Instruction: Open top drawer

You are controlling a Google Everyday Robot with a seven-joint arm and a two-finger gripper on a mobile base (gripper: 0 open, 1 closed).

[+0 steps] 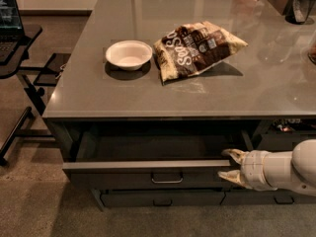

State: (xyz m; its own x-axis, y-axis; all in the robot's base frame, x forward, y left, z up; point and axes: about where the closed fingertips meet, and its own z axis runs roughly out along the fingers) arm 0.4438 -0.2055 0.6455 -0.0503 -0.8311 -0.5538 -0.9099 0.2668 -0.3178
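Note:
The top drawer (118, 176) is a wide dark-grey drawer under the grey counter. It stands pulled out toward me, and its dark interior (158, 147) shows behind the front panel. Its small loop handle (167, 179) sits at the centre of the front. My gripper (223, 164) comes in from the right on a white arm. Its two pale fingers (236, 155) are spread apart, one above and one below the top edge of the drawer front, right of the handle. It holds nothing.
On the counter (276, 83) lie a white bowl (129, 54) and a brown snack bag (197, 46). A shallower drawer (197, 199) sits below the top one, with narrower drawers (286, 199) at the right. A black stand (19, 58) is at the left. Dark items (296, 1) stand at the back right.

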